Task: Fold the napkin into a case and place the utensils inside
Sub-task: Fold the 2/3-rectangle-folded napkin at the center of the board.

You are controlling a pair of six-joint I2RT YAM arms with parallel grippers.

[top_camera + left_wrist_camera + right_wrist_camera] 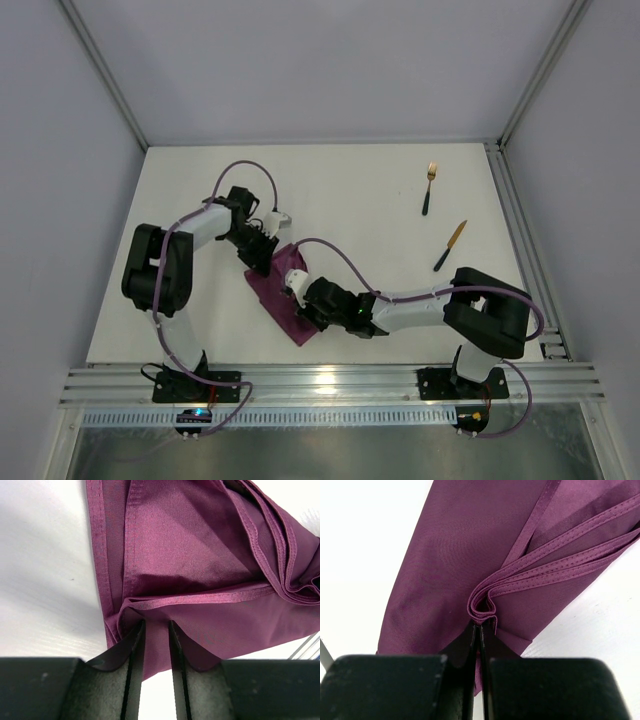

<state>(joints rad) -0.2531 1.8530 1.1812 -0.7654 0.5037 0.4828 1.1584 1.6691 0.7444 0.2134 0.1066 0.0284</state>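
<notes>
Nearest the bases, the right pincer (480,630) was clamped tight on a bunched stack of hems at one edge of the napkin (445,555). The napkin lay partly folded, a magenta oblong on the tabletop (350,190). At its farther end, the left pincer (153,630) stood narrowly parted over the hem, cloth showing in the gap. Well apart to the right lay the knife (450,245), and beyond it the fork (430,187).

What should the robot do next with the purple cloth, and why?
Probably lay the bunched hems down flat and let go. The right fingers are shut on several stacked edges of the napkin, already a narrow strip, while the fork and knife lie apart, untouched.
</notes>
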